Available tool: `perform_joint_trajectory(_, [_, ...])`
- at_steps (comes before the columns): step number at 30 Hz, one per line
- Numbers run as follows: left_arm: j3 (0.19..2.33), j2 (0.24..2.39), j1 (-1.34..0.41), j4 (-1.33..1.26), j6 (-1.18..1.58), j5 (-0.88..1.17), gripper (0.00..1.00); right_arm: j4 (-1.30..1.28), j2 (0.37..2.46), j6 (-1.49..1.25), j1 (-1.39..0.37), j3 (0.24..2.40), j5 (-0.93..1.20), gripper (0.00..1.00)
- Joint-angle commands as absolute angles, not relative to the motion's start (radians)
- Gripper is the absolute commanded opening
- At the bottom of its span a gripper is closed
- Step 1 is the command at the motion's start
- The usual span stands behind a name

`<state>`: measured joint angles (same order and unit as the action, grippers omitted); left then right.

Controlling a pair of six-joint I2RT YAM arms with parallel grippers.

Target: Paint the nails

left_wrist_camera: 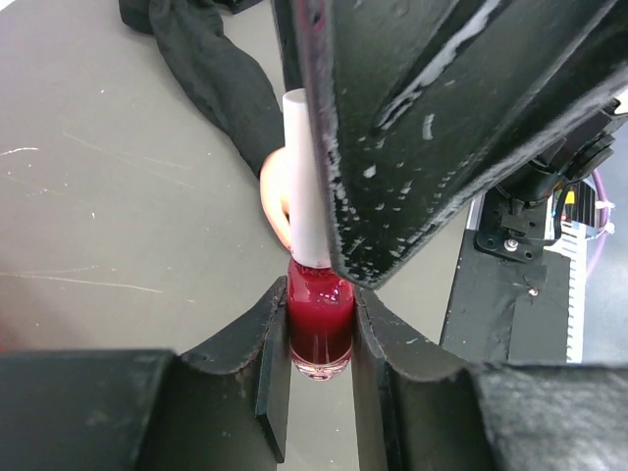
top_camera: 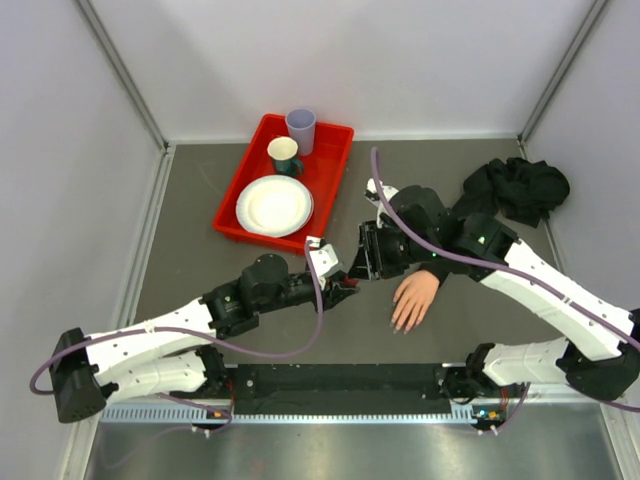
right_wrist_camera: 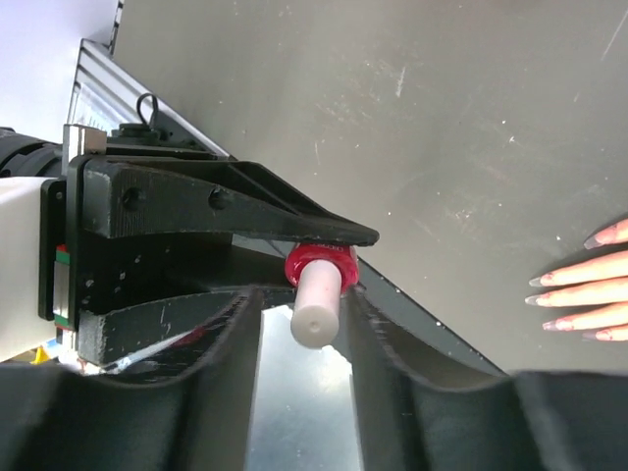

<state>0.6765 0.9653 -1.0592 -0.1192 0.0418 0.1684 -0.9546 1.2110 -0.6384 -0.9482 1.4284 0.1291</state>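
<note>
While the left arm [top_camera: 180, 325] and right arm [top_camera: 540, 275] meet mid-frame, one red tray [top_camera: 328, 175] sits upper left holding one white plate [top_camera: 274, 205] and two cups, lavender [top_camera: 301, 128] and green [top_camera: 284, 155]. One black cloth [top_camera: 515, 188] lies upper right, and one mannequin hand [top_camera: 415, 298] lies right of centre, its pale nails [right_wrist_camera: 601, 237] toward the bottom edge. The left gripper [left_wrist_camera: 320, 294] clamps one red polish bottle [left_wrist_camera: 319, 334], while the right gripper [right_wrist_camera: 302, 294] flanks its white cap [right_wrist_camera: 316, 309], grip impossible to tell, over a scuffed grey tabletop [top_camera: 200, 250] between white walls [top_camera: 350, 60].
</note>
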Motion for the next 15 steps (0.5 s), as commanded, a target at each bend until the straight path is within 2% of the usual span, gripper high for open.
perform_joint_trajectory(1, [0.681, 0.936, -1.063, -0.170, 0.032, 0.192, 0.00, -0.916, 1.210, -0.632, -0.951, 1.440, 0.147, 0.33])
perform_joint_trajectory(5, [0.681, 0.931, -1.063, -0.178, 0.044, 0.233, 0.00, -0.914, 1.213, -0.595, -0.951, 1.437, 0.155, 0.14])
perform_joint_trajectory(6, [0.681, 0.930, -1.063, -0.179, 0.057, 0.247, 0.00, -0.911, 1.213, -0.582, -0.950, 1.433, 0.161, 0.00])
perform_joint_trajectory(12, [0.670, 0.890, -1.063, -0.222, 0.152, 0.469, 0.00, -0.774, 1.151, -0.327, -0.951, 1.336, 0.288, 0.00])
perform_joint_trajectory(15, [0.661, 0.868, -1.062, -0.259, 0.204, 0.595, 0.00, -0.684, 1.066, -0.181, -0.951, 1.240, 0.434, 0.00])
